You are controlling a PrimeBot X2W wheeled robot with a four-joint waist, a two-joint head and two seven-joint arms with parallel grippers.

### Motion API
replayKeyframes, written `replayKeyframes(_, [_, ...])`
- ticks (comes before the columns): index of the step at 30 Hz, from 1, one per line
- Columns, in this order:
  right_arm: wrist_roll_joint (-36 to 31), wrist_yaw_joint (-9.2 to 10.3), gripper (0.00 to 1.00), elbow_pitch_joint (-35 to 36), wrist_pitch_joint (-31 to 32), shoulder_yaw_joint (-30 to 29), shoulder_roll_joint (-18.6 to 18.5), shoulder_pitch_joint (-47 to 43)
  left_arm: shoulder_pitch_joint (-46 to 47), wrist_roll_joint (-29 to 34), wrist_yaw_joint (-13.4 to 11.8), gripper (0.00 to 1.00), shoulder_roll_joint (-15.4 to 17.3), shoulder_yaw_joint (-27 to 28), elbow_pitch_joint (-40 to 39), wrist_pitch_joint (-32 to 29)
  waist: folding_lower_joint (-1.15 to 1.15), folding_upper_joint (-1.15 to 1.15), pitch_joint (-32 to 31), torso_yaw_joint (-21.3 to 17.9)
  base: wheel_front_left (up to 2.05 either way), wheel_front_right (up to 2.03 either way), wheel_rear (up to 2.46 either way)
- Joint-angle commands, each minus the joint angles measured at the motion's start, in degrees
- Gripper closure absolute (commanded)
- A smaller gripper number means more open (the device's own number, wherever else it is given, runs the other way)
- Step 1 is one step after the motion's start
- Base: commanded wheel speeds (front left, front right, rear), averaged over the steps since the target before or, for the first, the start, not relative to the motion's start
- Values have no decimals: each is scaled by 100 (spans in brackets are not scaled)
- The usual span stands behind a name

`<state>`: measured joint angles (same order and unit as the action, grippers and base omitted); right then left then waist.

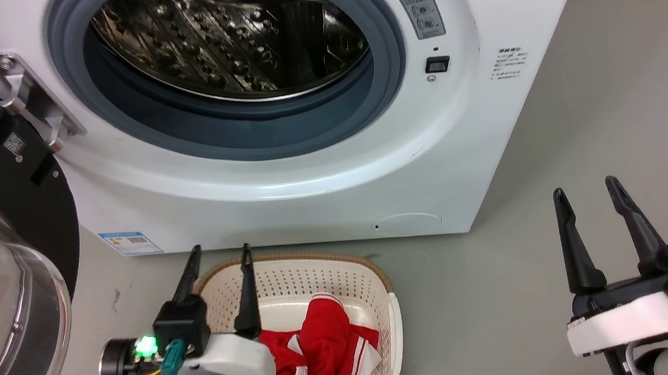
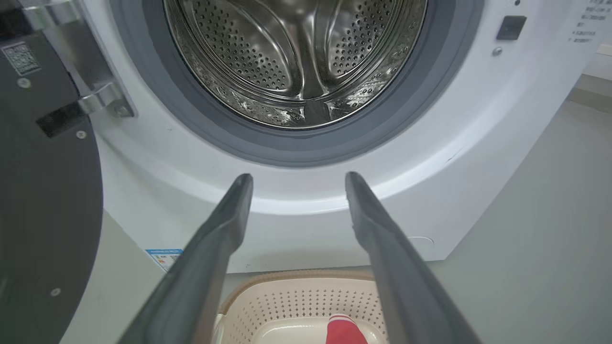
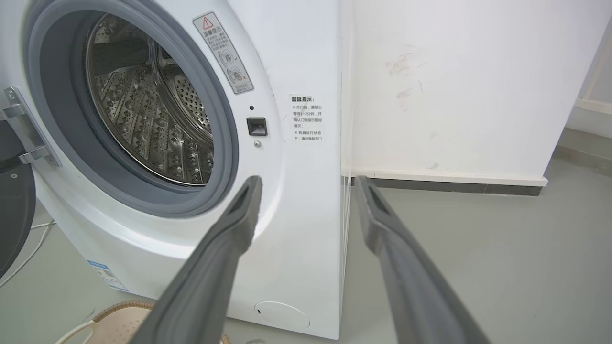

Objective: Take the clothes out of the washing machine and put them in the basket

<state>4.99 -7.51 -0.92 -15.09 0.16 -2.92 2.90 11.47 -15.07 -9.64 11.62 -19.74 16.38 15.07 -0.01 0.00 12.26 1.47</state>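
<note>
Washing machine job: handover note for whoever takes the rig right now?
Both open and empty: left gripper over the basket's left side, right gripper above the floor to the right of the washing machine.
The clothes, one red garment, lie in the basket, which sits on the floor in front of the machine.
The door is swung open to the left; the drum shows bare steel where visible.
Done: garment out and in the basket.
Left: likely nothing; check the drum's hidden near bottom.
</note>
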Motion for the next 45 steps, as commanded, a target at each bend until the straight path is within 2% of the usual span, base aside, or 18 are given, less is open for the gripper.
replayKeyframes(1, [-10,4,0,-7,-12,8,9,-123,-234,120,-57,0,-77,206,-276,15,1,0,-148,-16,0,0,0])
replayKeyframes(5, [-1,4,0,-11,-12,6,8,-254,-621,342,-78,0,-242,595,-717,15,1,0,-340,-49,0,0,0])
replayKeyframes(11, [49,4,0,-19,-12,50,8,-454,-1040,624,68,0,-486,1010,-1131,15,1,0,-597,-109,0,0,0])
replayKeyframes(20, [100,4,0,-29,-12,150,8,-788,-1534,974,255,0,-746,1410,-1356,15,1,0,-1058,-197,0,0,0])
replayKeyframes(41, [137,4,0,10,-12,212,8,-883,-1738,1162,434,0,-864,1696,-1374,15,1,0,-1177,-314,0,0,0])
replayKeyframes(42, [138,4,100,8,-12,213,8,-882,-1735,1160,434,100,-866,1710,-1381,15,1,0,-1177,-315,0,0,0])
replayKeyframes(45, [156,0,100,-142,10,226,0,-904,-1738,1134,411,100,-860,1661,-1215,-11,1,0,-1177,-316,0,0,0])
